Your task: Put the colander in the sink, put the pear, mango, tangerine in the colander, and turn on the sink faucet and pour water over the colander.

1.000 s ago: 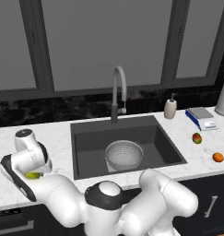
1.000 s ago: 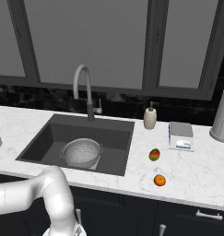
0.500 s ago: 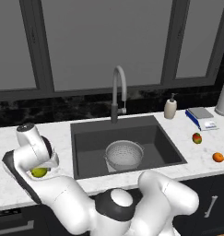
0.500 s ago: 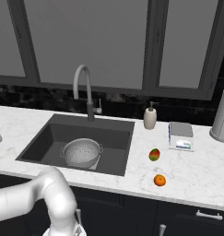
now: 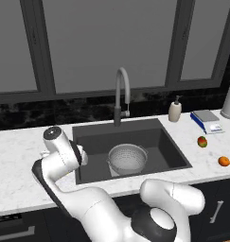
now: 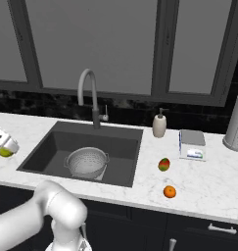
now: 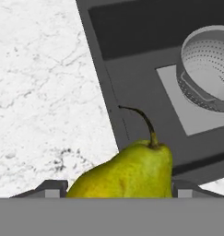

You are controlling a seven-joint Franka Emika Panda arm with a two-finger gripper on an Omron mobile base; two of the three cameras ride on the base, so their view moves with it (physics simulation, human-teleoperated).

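My gripper [image 7: 119, 190] is shut on the yellow-green pear [image 7: 127, 173], whose dark stem points up. In the left base view my gripper [image 5: 82, 158] hangs at the left rim of the sink [image 5: 169, 142]. In the right base view the pear [image 6: 5, 152] shows under the hand at the far left. The silver colander [image 5: 128, 158] [image 6: 87, 162] [image 7: 208, 64] stands empty on the sink's bottom. The mango [image 5: 202, 141] [image 6: 163, 164] and the tangerine [image 5: 224, 161] [image 6: 169, 191] lie on the counter right of the sink. The sink faucet [image 5: 121, 94] [image 6: 88, 93] arches over the basin; no water runs.
A soap dispenser [image 5: 174, 110] [image 6: 159, 125] stands behind the sink's right corner. A blue-edged flat scale [image 5: 206, 120] [image 6: 191, 145] and a tall grey canister [image 5: 229, 99] [image 6: 235, 125] sit at the far right. White marble counter [image 7: 35, 92] lies left of the sink.
The hand has risen off the left counter and swung right to the sink's left rim, carrying the pear. The other fruits and the colander have not moved.
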